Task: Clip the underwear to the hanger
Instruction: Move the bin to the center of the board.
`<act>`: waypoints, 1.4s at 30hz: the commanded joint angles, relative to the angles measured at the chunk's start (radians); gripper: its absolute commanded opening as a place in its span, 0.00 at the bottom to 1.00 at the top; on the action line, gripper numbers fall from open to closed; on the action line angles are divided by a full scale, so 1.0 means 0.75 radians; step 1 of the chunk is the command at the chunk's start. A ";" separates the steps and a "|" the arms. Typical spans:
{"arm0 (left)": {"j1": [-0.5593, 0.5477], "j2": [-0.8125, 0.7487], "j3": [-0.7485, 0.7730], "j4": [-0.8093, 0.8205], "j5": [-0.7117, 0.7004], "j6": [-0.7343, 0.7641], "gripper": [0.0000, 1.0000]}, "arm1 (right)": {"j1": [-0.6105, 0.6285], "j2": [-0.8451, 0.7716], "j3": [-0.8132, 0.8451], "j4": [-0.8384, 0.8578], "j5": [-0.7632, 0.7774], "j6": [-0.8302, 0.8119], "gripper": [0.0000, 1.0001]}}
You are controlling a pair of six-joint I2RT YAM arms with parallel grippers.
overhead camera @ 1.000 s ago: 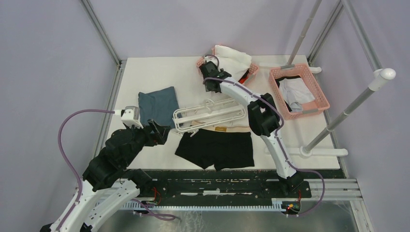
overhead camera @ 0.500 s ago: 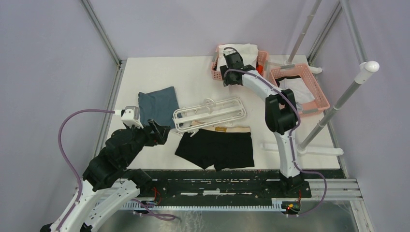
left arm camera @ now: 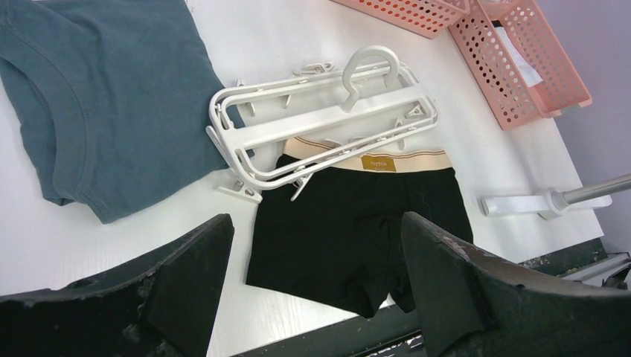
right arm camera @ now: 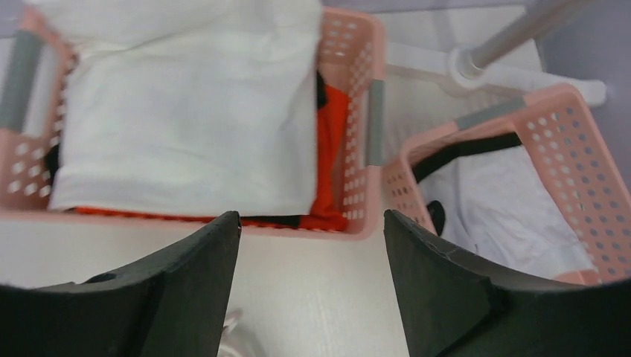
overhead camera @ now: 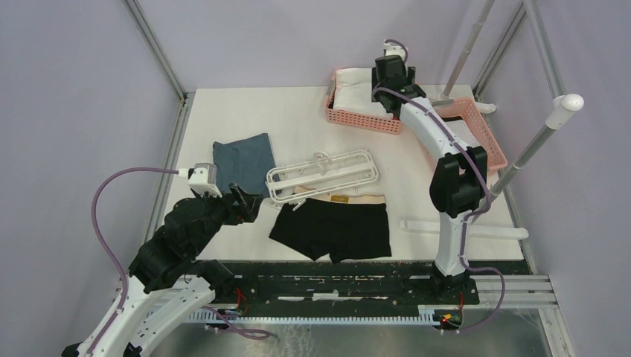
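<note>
One pair of underwear: soft black fabric, short legs, beige waistband with a small tan label. Lies flat on the white table near its front edge, waistband toward the far side, legs toward the arms. One hanger: hard white plastic, a rectangular frame of thin parallel rails with a curved hook at the middle. Small clips along the rails, too small to count. Lies flat just beyond the underwear, near rail overlapping the left part of the waistband. Not clipped yet.

One folded blue-grey cloth, knit with a seamed edge, right beside the frame's left end; contact cannot be told. Bare table beyond the hanger up to the baskets, and right of the underwear as far as the white pole base.

Two pink baskets of perforated plastic at the far right. Left basket filled with a folded white cloth over something red. Right basket holding pale and dark cloth.

Left gripper: hovers high at the front left, near the blue-grey cloth, black jaws spread wide, holding nothing. Right gripper: hangs above the right end of the left basket, jaws apart, empty.
</note>
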 commanded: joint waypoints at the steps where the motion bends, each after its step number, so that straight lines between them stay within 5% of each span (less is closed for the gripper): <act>1: 0.004 -0.002 -0.006 0.051 -0.012 -0.008 0.90 | -0.138 0.054 0.058 -0.164 0.086 0.246 0.80; 13: 0.003 0.001 -0.008 0.052 -0.010 -0.011 0.90 | -0.322 0.170 0.058 -0.105 -0.442 0.601 0.84; 22: 0.004 -0.006 -0.010 0.051 -0.009 -0.012 0.90 | -0.326 0.299 0.199 -0.238 -0.386 0.640 0.83; 33: 0.004 0.005 -0.022 0.060 -0.024 -0.015 0.90 | -0.211 0.385 0.253 0.118 -0.691 0.305 0.83; 42: 0.004 -0.008 -0.027 0.054 -0.037 -0.022 0.90 | -0.062 0.541 0.516 0.179 -0.788 0.267 0.83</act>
